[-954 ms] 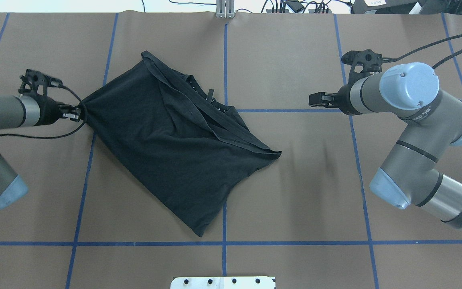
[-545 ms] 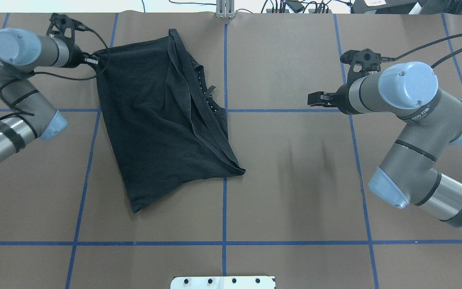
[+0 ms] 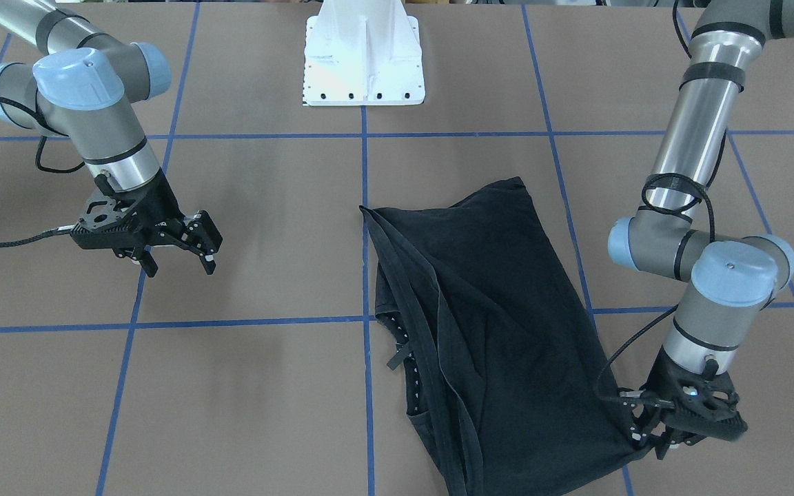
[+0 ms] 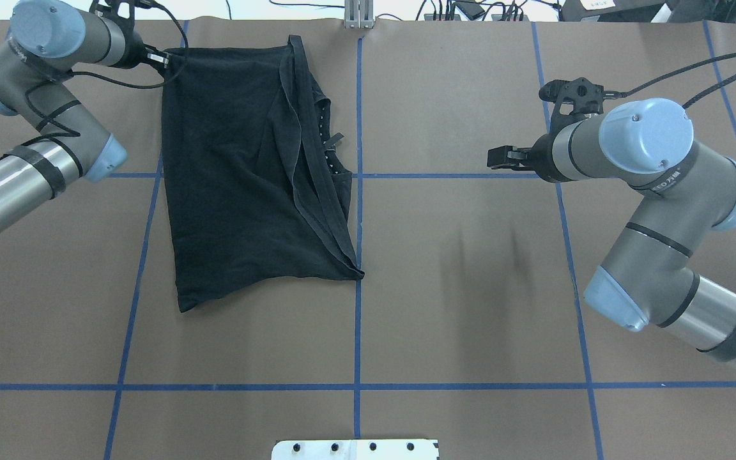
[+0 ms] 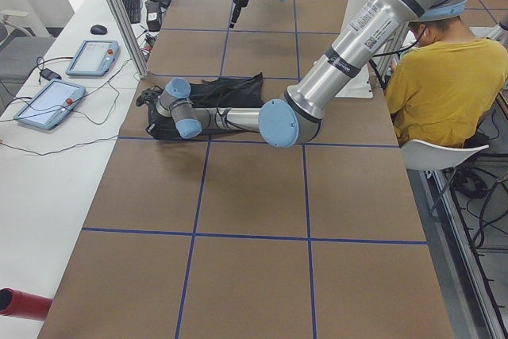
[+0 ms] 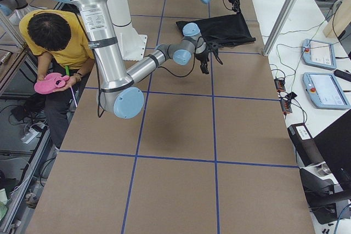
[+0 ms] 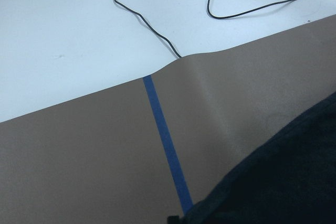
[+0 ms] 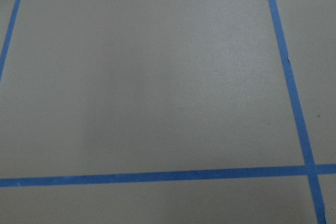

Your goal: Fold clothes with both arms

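The black T-shirt (image 4: 240, 172) lies crumpled flat on the brown table, left of the centre line, with its folded hems bunched along its right side. My left gripper (image 4: 163, 59) is at the table's far edge, shut on the shirt's far left corner. In the front-facing view that gripper (image 3: 645, 437) pinches the cloth (image 3: 493, 331) low on the table. Black fabric (image 7: 283, 182) fills the lower right of the left wrist view. My right gripper (image 3: 180, 269) hovers open and empty over bare table, well to the right of the shirt (image 4: 492, 158).
A white base plate (image 3: 362, 62) sits at the robot's side. Blue tape lines (image 4: 357, 319) grid the brown mat. A seated person in a yellow shirt (image 5: 444, 85) is beside the table. Tablets (image 6: 323, 89) and cables lie on the white bench past the far edge.
The left gripper has dragged the shirt corner toward the table's far edge, swinging the shirt round until it lies nearly square to the tape lines. The right arm has barely moved.
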Motion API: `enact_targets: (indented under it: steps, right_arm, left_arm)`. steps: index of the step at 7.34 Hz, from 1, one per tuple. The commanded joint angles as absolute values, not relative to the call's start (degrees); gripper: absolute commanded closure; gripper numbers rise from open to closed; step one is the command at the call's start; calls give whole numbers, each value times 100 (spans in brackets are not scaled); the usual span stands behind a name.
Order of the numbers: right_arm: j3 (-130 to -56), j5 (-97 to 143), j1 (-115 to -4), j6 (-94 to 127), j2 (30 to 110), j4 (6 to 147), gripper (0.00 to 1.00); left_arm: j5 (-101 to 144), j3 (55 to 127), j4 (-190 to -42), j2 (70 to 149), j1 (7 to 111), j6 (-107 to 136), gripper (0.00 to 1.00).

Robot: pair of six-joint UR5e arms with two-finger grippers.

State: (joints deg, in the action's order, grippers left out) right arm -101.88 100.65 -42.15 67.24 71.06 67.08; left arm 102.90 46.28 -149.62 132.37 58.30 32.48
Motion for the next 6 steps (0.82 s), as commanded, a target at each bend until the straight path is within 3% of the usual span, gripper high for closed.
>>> enact_targets:
  steps: [1,3,6]
  right_arm:
    - [-9838,10046,-4140,7020,6577,6750,0]
    - [-8820,9985,-3991,7582,5489,6750,0]
    - [-8263,9504,-3430,8593,4660,6803,0]
  left_arm:
    - [11697,4842,-14811,13131,6596,2134,0]
    - [11839,5717,-14792,12335,6610,2126,0]
    - [11839,5836,-14889,12217,6583,2663,0]
